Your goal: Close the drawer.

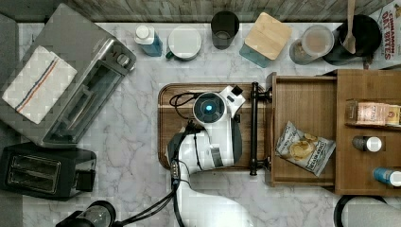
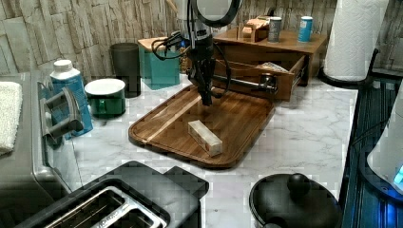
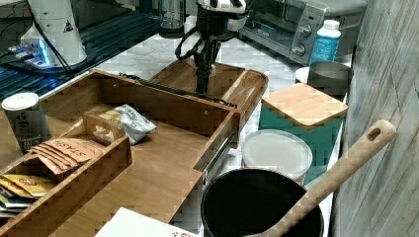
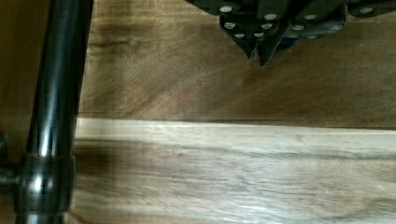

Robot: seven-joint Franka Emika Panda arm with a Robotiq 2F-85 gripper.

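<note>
Clearly the gripper point(image 4: 258, 55) is clenched: in the wrist view its two black fingertips point(image 4: 250, 46) meet at a point with nothing between them, seen against the dark grain of the wooden serving tray point(image 4: 233, 177). In the left view the gripper point(image 2: 206, 97) points straight down over the far part of the tray point(image 2: 157, 142); whether its tip touches the wood cannot be told. A small pale wooden block point(image 2: 205, 137) lies on the tray nearer the camera, apart from the fingers.

The drawer point(image 1: 307, 94) stands pulled out from under the wooden cabinet top point(image 1: 366, 80), at the top view's right. Its long black bar handle point(image 1: 254, 127) overhangs the tray's right edge in the top view and sits just beside the gripper, not gripped; the wrist view shows the bar point(image 4: 53, 93) well to one side of the fingertips. Inside the drawer lies a bag of chips point(image 1: 304, 147). In the right view the drawer point(image 3: 163, 103) shows open, with the bar point(image 3: 168, 89) running along its front and the gripper point(image 3: 201, 84) standing just beyond it over the tray point(image 3: 252, 84).

On the cabinet top stands a box of tea bags point(image 1: 373, 113).
</note>
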